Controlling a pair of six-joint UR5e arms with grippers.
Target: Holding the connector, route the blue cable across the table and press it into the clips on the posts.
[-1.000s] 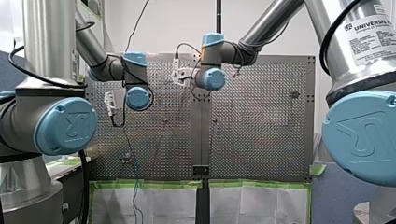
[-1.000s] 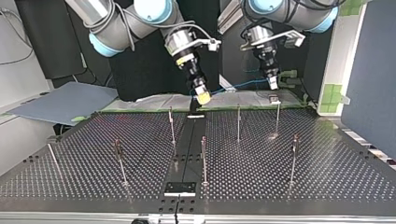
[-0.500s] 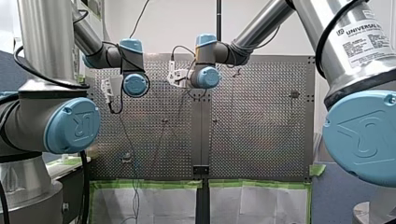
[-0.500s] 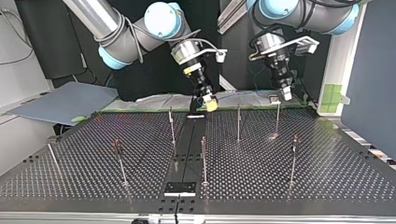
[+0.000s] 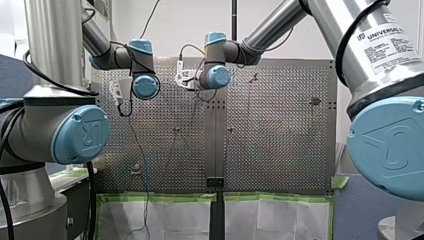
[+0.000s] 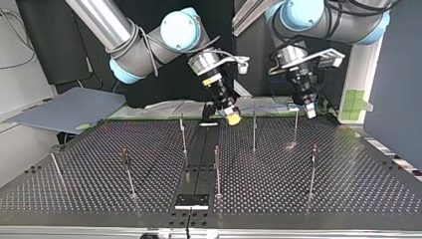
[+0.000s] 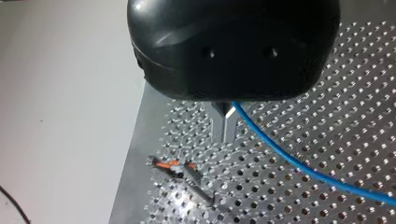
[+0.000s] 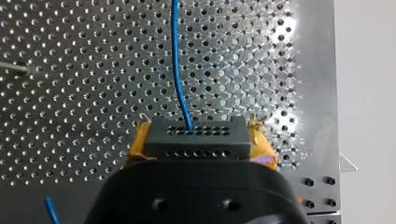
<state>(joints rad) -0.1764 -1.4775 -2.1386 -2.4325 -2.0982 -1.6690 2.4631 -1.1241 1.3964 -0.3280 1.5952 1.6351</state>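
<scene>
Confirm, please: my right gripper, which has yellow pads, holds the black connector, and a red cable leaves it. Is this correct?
Not quite: the cable is blue, not red, as the right wrist view shows. The rest holds: my right gripper, with yellow pads, holds the black connector, and the cable leaves it.

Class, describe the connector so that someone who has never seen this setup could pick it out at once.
Find the perforated table, then my right gripper with yellow pads above it. Clamped between those pads is the connector: a dark grey block with two rows of small holes, the only thing with the blue cable running out of it.
</scene>
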